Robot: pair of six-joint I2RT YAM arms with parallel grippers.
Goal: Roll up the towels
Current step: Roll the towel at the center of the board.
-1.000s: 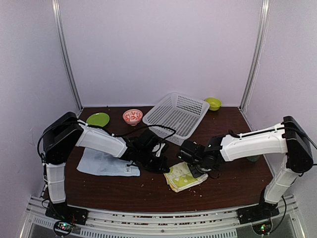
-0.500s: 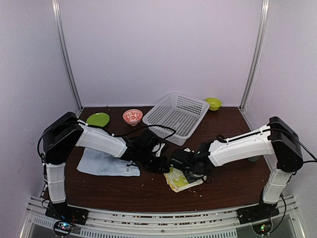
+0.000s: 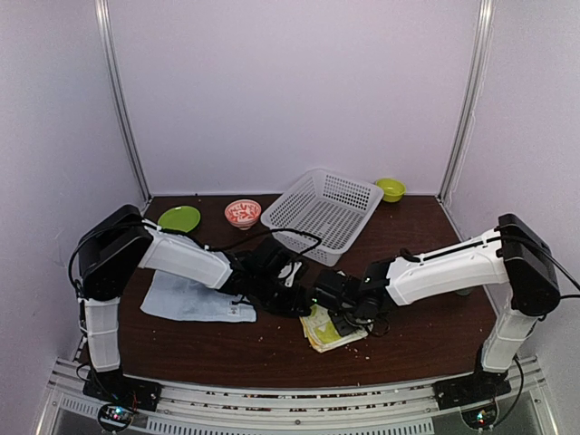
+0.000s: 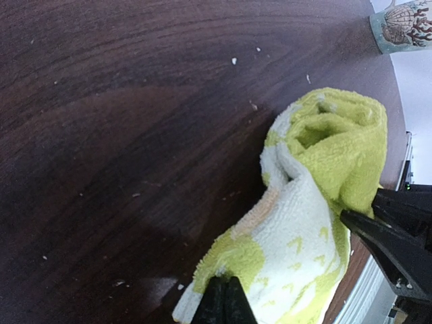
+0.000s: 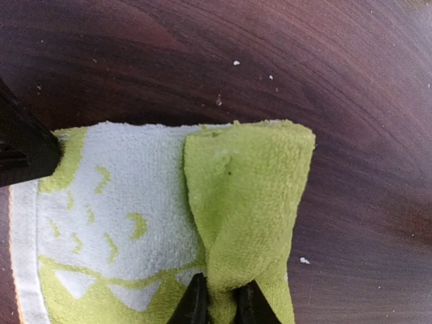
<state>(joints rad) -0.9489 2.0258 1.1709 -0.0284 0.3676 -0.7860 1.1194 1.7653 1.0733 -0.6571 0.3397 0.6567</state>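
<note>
The lime-green towel (image 3: pixel 333 332) lies partly rolled at the table's front centre. In the left wrist view its rolled end (image 4: pixel 337 128) is thick and the printed white part (image 4: pixel 304 236) is flat. My left gripper (image 4: pixel 226 302) is shut, with its tips pressing on the towel's near edge. My right gripper (image 5: pixel 221 302) is opening on a green fold (image 5: pixel 246 202) doubled over the white printed part (image 5: pixel 121 196). In the top view the left gripper (image 3: pixel 299 304) and right gripper (image 3: pixel 337 310) nearly meet over the towel. The pale blue towel (image 3: pixel 195 299) lies flat to the left, under the left arm.
A white mesh basket (image 3: pixel 328 210) stands tilted at the back centre. Left of it are a red patterned bowl (image 3: pixel 242 213) and a green plate (image 3: pixel 179 217). A small green bowl (image 3: pixel 391 188) sits at the back right. A patterned cup (image 4: pixel 401 23) stands beyond the towel.
My right gripper has moved left toward the left gripper, carrying the green towel's right side over itself, so the towel now looks narrower. The left arm has not moved.
</note>
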